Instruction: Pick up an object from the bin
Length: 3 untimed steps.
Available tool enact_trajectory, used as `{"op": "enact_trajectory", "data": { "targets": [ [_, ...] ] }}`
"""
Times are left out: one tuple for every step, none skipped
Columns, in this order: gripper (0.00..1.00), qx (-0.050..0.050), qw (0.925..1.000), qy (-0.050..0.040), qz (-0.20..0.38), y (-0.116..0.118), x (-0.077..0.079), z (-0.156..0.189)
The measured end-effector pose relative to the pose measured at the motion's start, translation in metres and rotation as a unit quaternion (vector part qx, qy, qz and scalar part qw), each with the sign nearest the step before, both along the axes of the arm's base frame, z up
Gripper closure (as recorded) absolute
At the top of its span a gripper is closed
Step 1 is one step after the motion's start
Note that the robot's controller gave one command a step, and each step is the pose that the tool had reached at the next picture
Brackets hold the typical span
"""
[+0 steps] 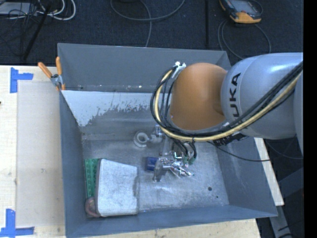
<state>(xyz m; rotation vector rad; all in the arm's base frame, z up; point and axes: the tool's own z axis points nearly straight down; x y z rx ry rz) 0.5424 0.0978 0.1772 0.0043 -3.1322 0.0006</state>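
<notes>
Gripper point(167, 170) is down low on the floor of the bin point(72, 157), about mid-bin, under the orange wrist cover point(195, 97). I can't tell if the claw is spread or pressed together because metal and cables clutter that spot.

The nearest thing is a small blue block point(150, 164), just beside the claw toward the view's left. Whether they touch or stand apart, I can't say. A grey ring point(141, 139) lies a bit behind it. A white pad point(117, 187) with a green strip point(90, 176) along it sits in the near-left corner, well apart.

Risks as I judge them:
- The claw looks beside the block, not round it, so a close may grab nothing or shove the block away.
- The block is small, so an off-centre pinch could pop it out.
- The claw is very low and could scrape the floor.
</notes>
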Motion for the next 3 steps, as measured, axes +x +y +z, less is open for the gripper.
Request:
{"op": "enact_trajectory", "data": {
  "targets": [
    [0.00,-0.001,0.9869,-0.0012,-0.161,-0.028,0.003,-0.091],
    [1.00,0.000,0.9867,-0.0028,-0.162,-0.028,0.004,-0.090],
    [1.00,0.001,0.9857,-0.0083,-0.168,-0.031,0.010,0.072]
  ]
}}
